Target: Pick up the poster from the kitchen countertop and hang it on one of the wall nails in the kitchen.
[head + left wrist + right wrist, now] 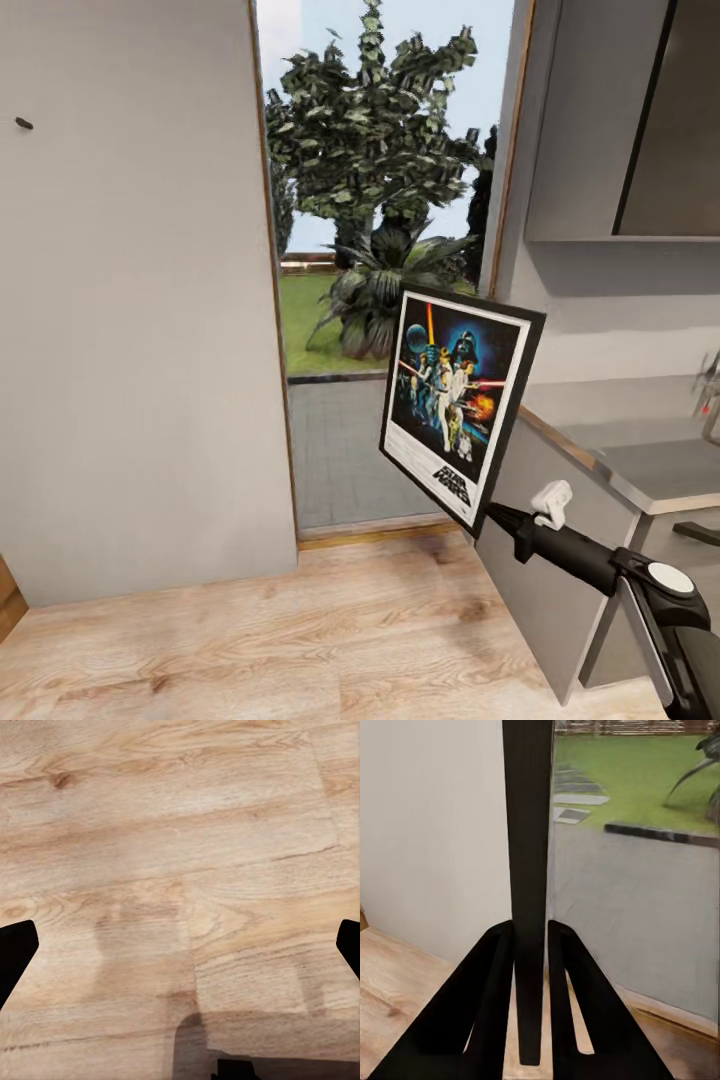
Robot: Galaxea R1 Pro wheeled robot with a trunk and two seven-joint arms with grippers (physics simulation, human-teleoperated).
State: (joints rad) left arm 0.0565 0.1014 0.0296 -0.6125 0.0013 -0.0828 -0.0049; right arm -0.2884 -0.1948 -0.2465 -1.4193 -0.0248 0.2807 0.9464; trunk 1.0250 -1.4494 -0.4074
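Head view: the right gripper [503,520] holds the poster [460,405] by its lower right corner, clear of the kitchen countertop [650,470], which lies at about 3 o'clock from it. The poster hangs in the air, tilted, its art facing the camera, in front of the glass door [380,250] with the garden behind. One wall nail [24,123] sticks out of the pale grey wall [130,300] at roughly 10 o'clock from the poster, well apart from it. So the pick-up looks done and the carry to the nail is in hand

Left wrist view: the left gripper [180,945] is spread wide, a dark fingertip [15,952] at either edge, nothing between them, wooden floor [180,832] below

Right wrist view: the two fingers [495,1005] are pressed against the poster's thin black edge [529,870], one on each side, gripping it edge-on; wall on one side, door glass on the other

Next, by my judgement, the arm must swing the poster up and toward the nail, turn its back to the wall, and lower its top edge onto the peg; the corner grip may let it twist
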